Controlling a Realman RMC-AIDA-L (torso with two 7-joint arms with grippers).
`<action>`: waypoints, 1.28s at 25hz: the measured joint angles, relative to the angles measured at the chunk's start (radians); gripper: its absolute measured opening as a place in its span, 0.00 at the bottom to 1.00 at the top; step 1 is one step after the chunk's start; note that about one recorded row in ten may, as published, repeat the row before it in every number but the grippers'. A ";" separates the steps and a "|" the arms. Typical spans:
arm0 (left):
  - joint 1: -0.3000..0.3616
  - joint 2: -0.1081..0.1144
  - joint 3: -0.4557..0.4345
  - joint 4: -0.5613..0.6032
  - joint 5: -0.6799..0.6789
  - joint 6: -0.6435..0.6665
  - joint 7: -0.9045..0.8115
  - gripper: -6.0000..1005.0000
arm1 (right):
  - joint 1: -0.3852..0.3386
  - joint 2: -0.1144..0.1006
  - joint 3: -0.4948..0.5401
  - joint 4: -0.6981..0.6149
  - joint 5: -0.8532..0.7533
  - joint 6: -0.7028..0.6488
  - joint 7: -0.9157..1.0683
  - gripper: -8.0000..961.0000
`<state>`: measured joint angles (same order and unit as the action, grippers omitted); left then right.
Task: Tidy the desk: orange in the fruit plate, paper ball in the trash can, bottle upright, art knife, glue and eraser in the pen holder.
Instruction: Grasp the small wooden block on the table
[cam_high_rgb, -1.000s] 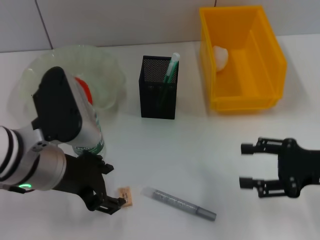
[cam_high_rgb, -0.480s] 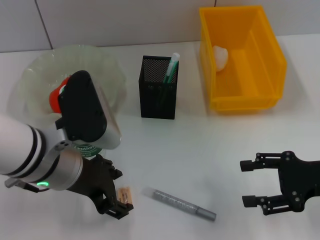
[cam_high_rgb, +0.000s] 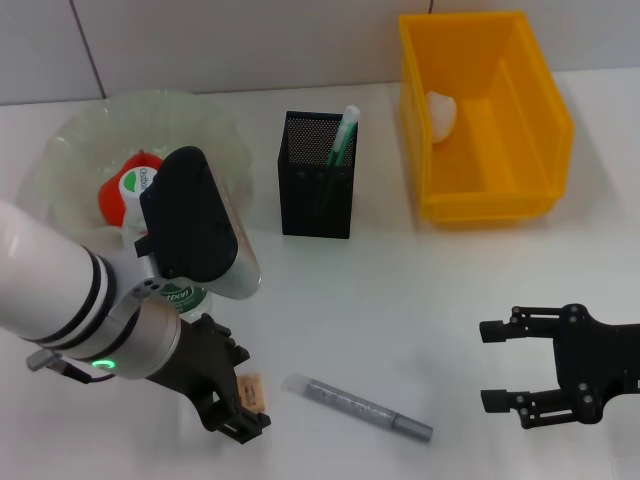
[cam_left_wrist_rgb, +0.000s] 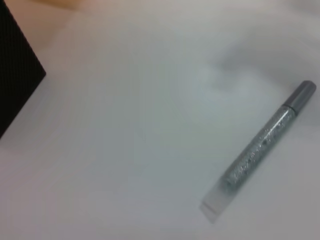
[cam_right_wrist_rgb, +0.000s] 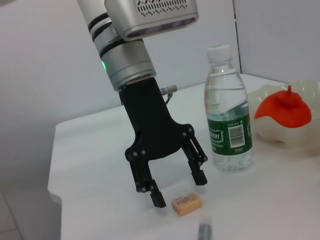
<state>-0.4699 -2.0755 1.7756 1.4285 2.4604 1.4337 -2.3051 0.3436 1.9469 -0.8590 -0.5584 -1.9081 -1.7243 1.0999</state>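
Your left gripper (cam_right_wrist_rgb: 176, 187) hangs low over the desk (cam_high_rgb: 400, 300) at front left, fingers spread wide and holding nothing. The eraser (cam_right_wrist_rgb: 187, 204) lies flat on the desk between and just in front of the fingertips; the right wrist view shows a gap on both sides, no contact.

Your right gripper (cam_high_rgb: 500, 365) sits at front right, well apart from everything, jaws open and empty.

Bottle (cam_right_wrist_rgb: 227, 117): upright, white cap on, just behind the left gripper, beside the fruit plate (cam_high_rgb: 80, 150).

Orange (cam_high_rgb: 125, 185): inside the fruit plate, partly hidden by the left arm in the head view.

Paper ball (cam_high_rgb: 443, 112): inside the trash can (cam_high_rgb: 545, 120), against its left wall.

Pen holder (cam_high_rgb: 318, 190): stands centre-back with 1 green-and-white stick (cam_high_rgb: 343, 135) poking out of it. You cannot tell from here what the stick is.

A silver glittery pen-shaped item (cam_left_wrist_rgb: 267, 137) with a grey cap lies flat at centre front, just right of the eraser, not touching it.
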 joint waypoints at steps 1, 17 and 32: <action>-0.002 -0.001 0.003 0.000 0.000 -0.005 0.000 0.77 | 0.000 0.001 0.000 0.000 0.000 0.002 -0.001 0.82; -0.033 -0.003 0.024 -0.055 0.003 -0.047 0.004 0.77 | 0.004 0.007 0.000 -0.002 0.001 0.025 -0.014 0.82; -0.033 -0.003 0.038 -0.057 0.007 -0.047 -0.004 0.59 | 0.004 0.006 0.000 -0.006 0.000 0.025 -0.014 0.82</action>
<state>-0.5032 -2.0786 1.8136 1.3716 2.4674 1.3862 -2.3091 0.3481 1.9530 -0.8590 -0.5646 -1.9078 -1.6989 1.0859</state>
